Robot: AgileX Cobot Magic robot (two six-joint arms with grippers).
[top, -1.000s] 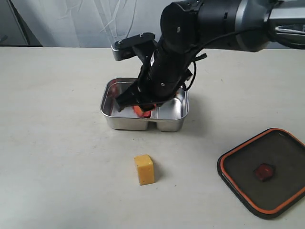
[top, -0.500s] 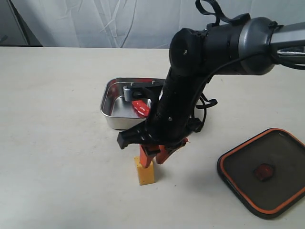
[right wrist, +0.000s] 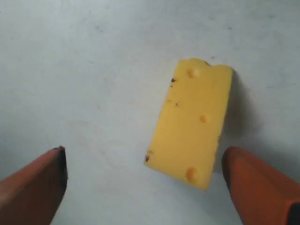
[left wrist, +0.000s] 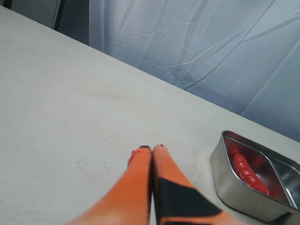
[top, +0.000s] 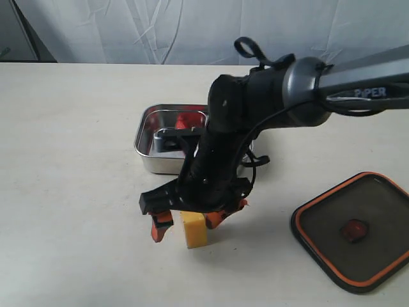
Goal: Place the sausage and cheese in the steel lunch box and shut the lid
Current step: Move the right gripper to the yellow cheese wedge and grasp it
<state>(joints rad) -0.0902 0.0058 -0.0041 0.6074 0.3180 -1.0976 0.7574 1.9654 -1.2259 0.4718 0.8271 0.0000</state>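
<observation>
- My right claw (top: 186, 225) straddles the cheese (top: 194, 230), spread wide, by the worktop's near edge. The block sits skewed and nearer one jaw, so closing could shove or topple it.
- My left claw (left wrist: 151, 152) is pinched together, empty.
- The steel lunch box (top: 160, 164) holds the sausage (top: 187, 120); the lid (top: 332, 236) lies toward the near right corner.

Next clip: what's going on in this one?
The right hand is open and lowered around the cheese on the table, one finger on either side, not yet gripping. The sausage already lies in the steel lunch box. The lid is off, lying on the table beside the box. The left hand is shut and empty.
</observation>
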